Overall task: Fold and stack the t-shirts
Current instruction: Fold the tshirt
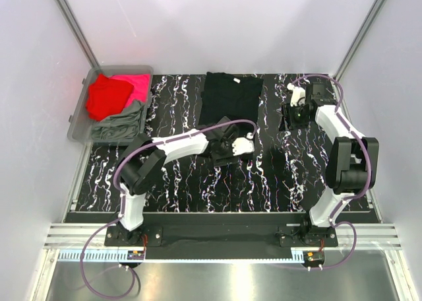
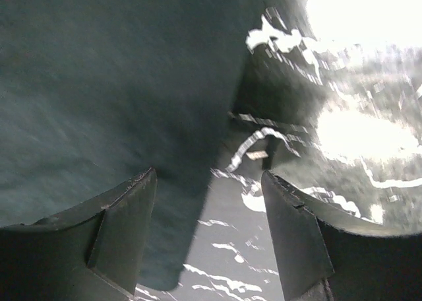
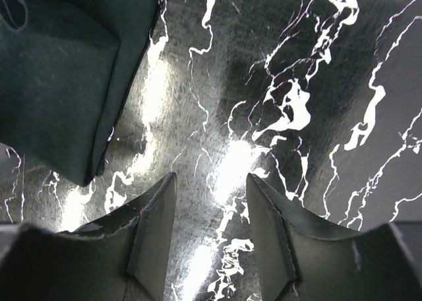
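Nearest the top camera, the left arm base [image 1: 132, 230] and the right arm base [image 1: 310, 234] are sitting at the near edge of the black, white-veined table [image 1: 191, 185].

From its base the left arm is reaching toward the middle, and the left gripper [image 1: 245, 144] is hanging low at the near edge of the black t-shirt [image 1: 231, 96], which is lying flat at the far middle of the table. In the left wrist view this gripper [image 2: 208, 179] is standing spread: one of its fingers [image 2: 125, 215] is hovering over the dark cloth [image 2: 99, 83], the other over bare table [image 2: 250, 248]. The cloth's edge is running between them, and nothing is being pinched.

At the far right, the right gripper [image 1: 293, 116] is pointing down just right of the black t-shirt. Its wrist view is showing the gripper [image 3: 211, 179] parted over the shiny table [image 3: 297, 83], gripping nothing, with a folded corner of dark cloth [image 3: 53, 70] lying to the left, apart from it.

At the far left, a grey bin [image 1: 78, 116] is holding the red t-shirt [image 1: 105, 95], the magenta-pink t-shirt [image 1: 137, 84] and the grey-green t-shirt [image 1: 122, 124], all unfolded.
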Controlling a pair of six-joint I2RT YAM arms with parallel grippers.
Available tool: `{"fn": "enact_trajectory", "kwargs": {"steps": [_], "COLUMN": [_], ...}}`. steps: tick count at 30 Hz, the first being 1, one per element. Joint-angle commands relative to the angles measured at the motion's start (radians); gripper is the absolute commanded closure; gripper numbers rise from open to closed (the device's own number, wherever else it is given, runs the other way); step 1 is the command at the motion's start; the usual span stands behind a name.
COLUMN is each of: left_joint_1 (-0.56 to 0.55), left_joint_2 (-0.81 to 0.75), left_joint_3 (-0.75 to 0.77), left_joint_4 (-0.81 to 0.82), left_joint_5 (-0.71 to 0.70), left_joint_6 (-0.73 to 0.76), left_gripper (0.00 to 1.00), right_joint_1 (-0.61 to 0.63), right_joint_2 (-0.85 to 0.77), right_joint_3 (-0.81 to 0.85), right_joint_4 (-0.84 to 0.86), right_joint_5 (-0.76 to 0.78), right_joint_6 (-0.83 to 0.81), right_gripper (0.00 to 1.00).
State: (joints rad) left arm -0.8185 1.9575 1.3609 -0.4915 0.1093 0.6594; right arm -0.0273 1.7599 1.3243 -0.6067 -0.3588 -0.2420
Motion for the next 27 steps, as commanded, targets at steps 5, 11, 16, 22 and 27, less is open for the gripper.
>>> {"fn": "enact_trajectory", "kwargs": {"steps": [5, 11, 16, 22, 27], "left_joint_1": [0.007, 0.018, 0.018, 0.018, 0.016], "left_joint_2": [0.047, 0.060, 0.095, 0.107, 0.037], "left_joint_3": [0.095, 0.081, 0.081, 0.138, 0.182], "left_joint_4": [0.037, 0.025, 0.025, -0.048, -0.202], "left_joint_5": [0.050, 0.090, 0.082, 0.086, 0.104], "left_joint_6": [0.003, 0.025, 0.048, 0.063, 0.104], "left_gripper": [0.32, 0.41, 0.43, 0.91, 1.00], "right_joint_1": [-0.002, -0.002, -0.002, -0.002, -0.002], "right_joint_2": [-0.059, -0.065, -0.066, -0.082, -0.094], "right_joint_3": [-0.034, -0.033, -0.022, -0.025, -0.033], "right_joint_4": [-0.001, -0.001, -0.007, -0.013, -0.010], "right_joint_5": [0.000, 0.007, 0.006, -0.002, -0.015], "right_joint_6": [-0.019, -0.025, -0.026, -0.025, -0.022], "right_gripper": [0.46, 0.46, 0.46, 0.47, 0.47]}}
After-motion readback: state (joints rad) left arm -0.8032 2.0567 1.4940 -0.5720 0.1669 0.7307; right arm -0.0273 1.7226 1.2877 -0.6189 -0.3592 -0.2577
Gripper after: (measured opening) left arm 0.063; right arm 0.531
